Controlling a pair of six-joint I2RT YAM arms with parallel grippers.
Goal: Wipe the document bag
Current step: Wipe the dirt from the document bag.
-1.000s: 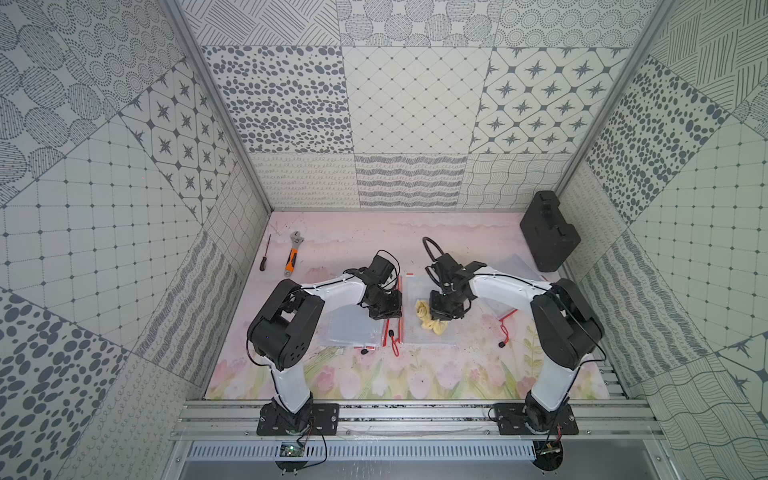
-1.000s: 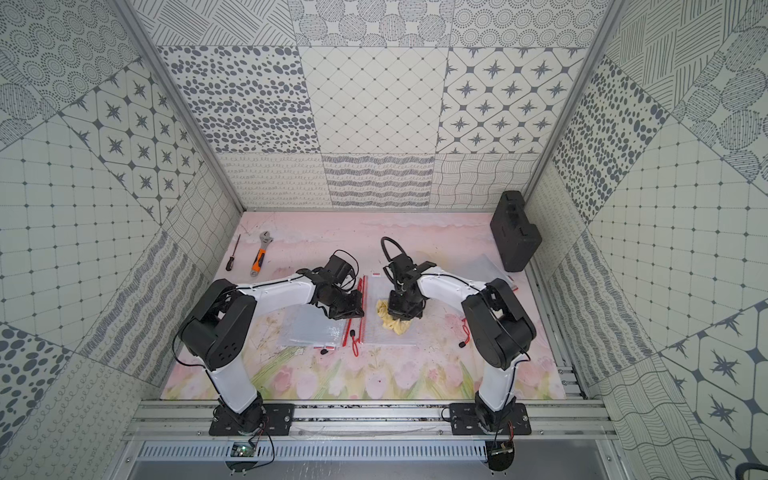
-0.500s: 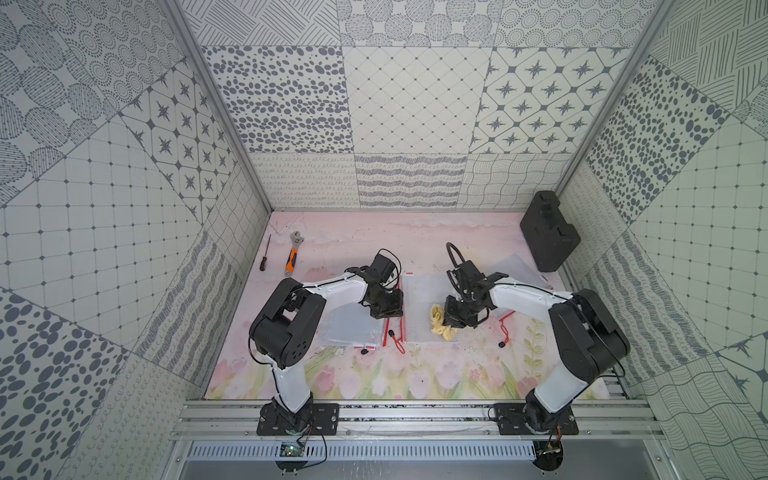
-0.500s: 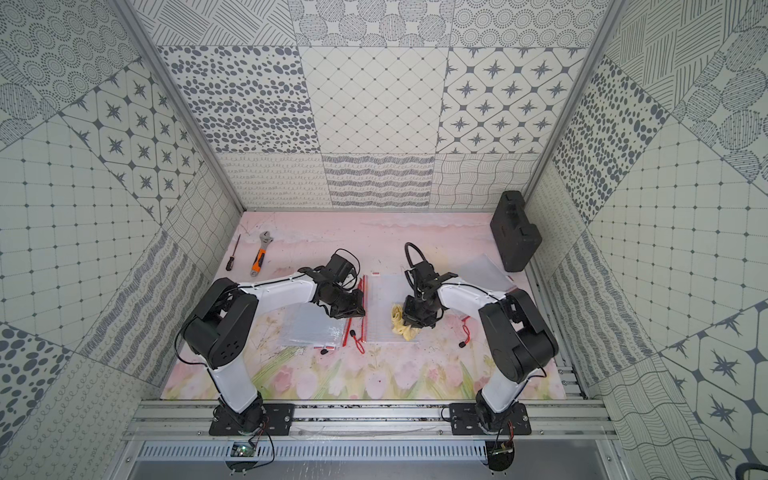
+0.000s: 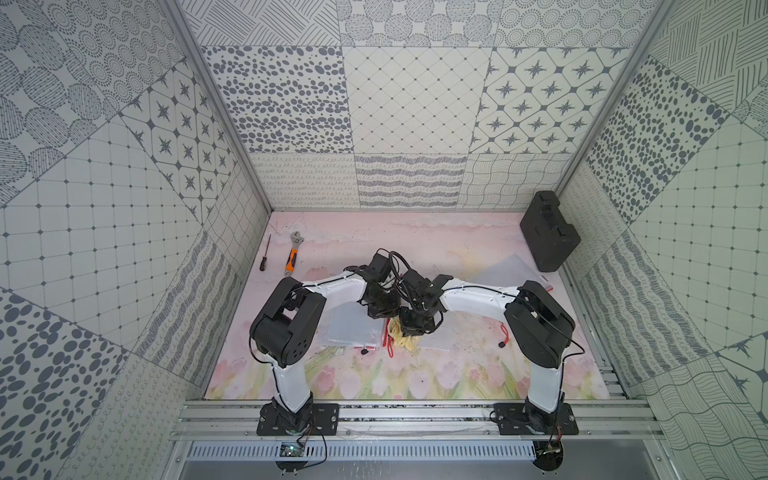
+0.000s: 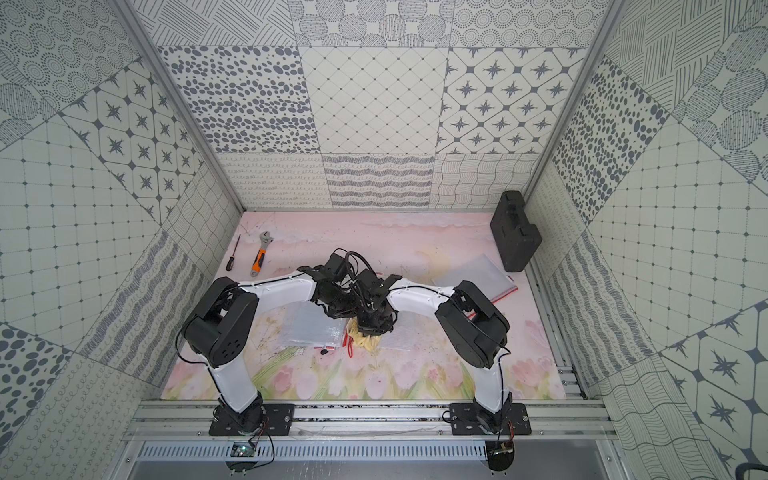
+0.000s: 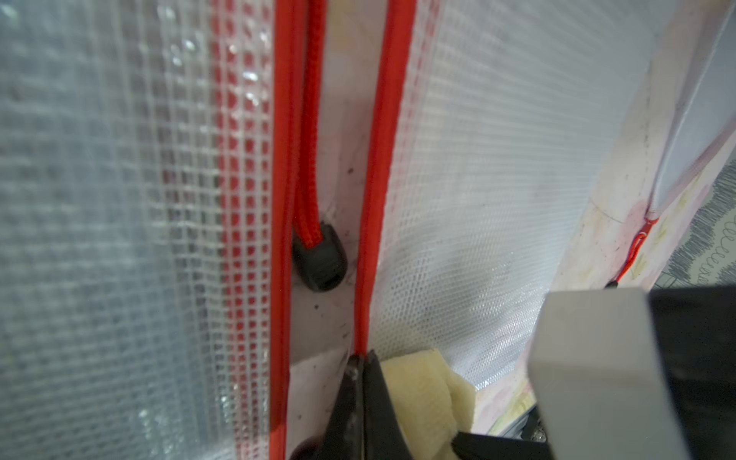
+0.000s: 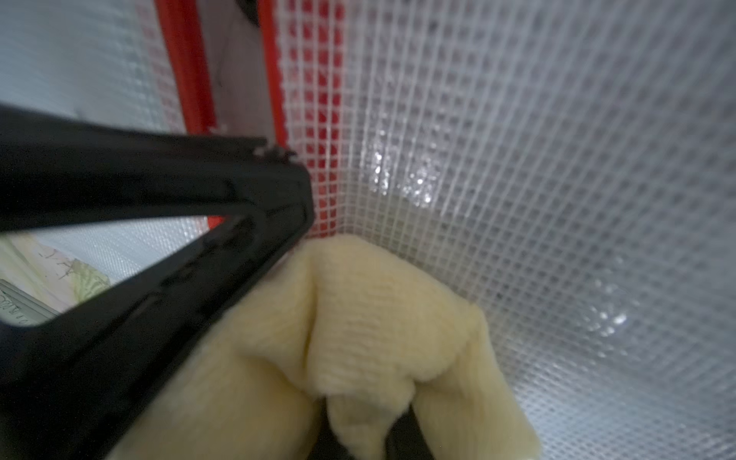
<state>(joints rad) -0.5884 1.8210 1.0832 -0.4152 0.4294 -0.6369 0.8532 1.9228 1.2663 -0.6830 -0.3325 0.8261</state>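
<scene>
Moved since a second ago: I see my right arm has swept out to the side and come back, so the yellow cloth (image 5: 405, 341) now sits at the near red-trimmed edge of the bag, closer to me than it was.
Document bag: clear mesh document bag (image 5: 440, 338) lying flat on the desk (image 5: 415, 245), middle of the floor area, mostly hidden under my right arm in both top views; its grid weave and red edge show clearly in the right wrist view (image 8: 517, 159).
Cloth: bunched and pale yellow, pressed on the bag just beside the red trim.
Right tool: right tool (image 5: 415, 328) clamped tight on the cloth, pointing down at the bag.
Left tool: left tool (image 7: 360, 382) pinched closed on the bag's red edge binding (image 7: 372, 199), pinning it; its tips touch the trim right next to the cloth.
Neighbouring items: a second mesh bag (image 5: 353, 328) lies just beside, its red cord and black pull (image 7: 318, 259) in the gap between the two; a third bag (image 6: 478, 270) rests farther back.
Far items: screwdriver (image 5: 264, 253), orange-handled wrench (image 5: 291, 259), black case (image 5: 548, 230), all well apart.
Step in hand: wiping stroke along the bag, I judge mid-task.
Next move: drag the cloth back across the mesh with steady downward pressure, keeping the left pinch firm so the bag does not slide or bunch.
</scene>
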